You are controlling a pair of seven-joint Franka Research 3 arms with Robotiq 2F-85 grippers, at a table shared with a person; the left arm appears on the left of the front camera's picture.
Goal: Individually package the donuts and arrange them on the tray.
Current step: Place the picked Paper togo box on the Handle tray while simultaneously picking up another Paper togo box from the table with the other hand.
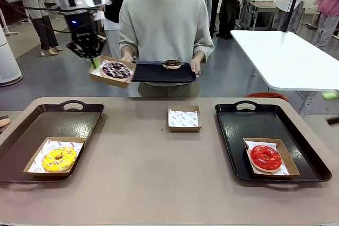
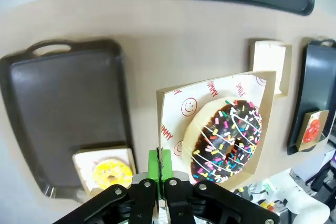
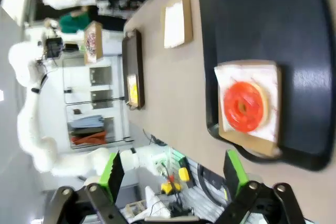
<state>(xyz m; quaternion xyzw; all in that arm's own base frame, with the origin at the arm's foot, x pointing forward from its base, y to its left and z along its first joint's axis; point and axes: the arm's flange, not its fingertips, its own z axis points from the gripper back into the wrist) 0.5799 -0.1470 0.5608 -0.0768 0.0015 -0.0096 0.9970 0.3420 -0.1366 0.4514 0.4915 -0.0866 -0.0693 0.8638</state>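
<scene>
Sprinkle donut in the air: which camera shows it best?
The left wrist view: the sprinkle donut is close, sprinkles clear, in the box the left tool pinches. The front view shows it small; the right wrist view, tiny.

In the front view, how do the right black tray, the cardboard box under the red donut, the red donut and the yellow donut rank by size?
1. Black plastic tray on the right
2. Shallow brown cardboard box on it
3. Glossy red ring donut and yellow-glazed ring donut: alike, unranked.
</scene>
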